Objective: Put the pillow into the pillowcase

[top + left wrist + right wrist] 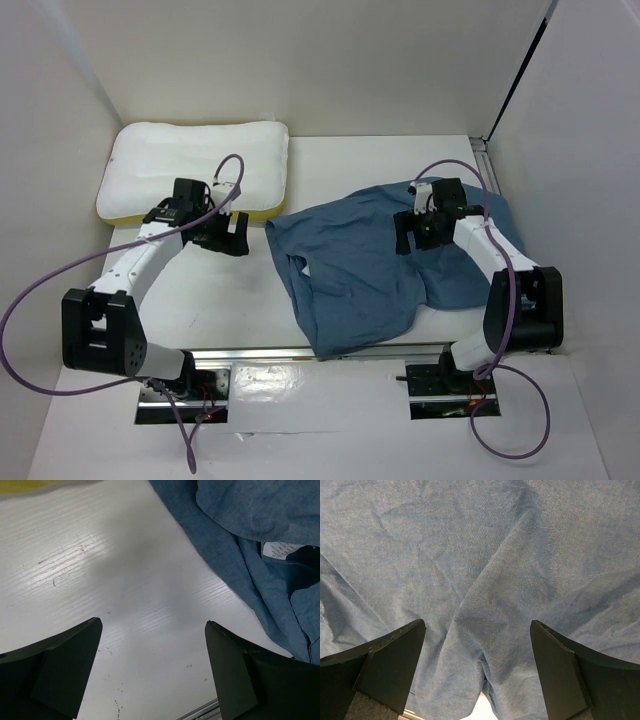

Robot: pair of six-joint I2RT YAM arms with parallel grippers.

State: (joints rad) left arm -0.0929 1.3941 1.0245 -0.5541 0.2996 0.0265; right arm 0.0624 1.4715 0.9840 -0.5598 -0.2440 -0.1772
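The white pillow (190,160) with a yellow edge lies at the far left of the table. The dusty-blue pillowcase (370,270) lies crumpled right of centre; it also shows in the left wrist view (250,535) with a white label, and it fills the right wrist view (485,570). My left gripper (228,235) is open and empty over bare table between pillow and pillowcase; in its own view (152,650) the jaws stand wide apart. My right gripper (418,236) is open above the pillowcase's upper right part, jaws wide in its own view (477,650), holding nothing.
White walls close the table at the back and both sides. A metal rail (300,352) runs along the near edge by the arm bases. A purple cable (40,300) loops out from the left arm. The pillowcase's near corner reaches the rail.
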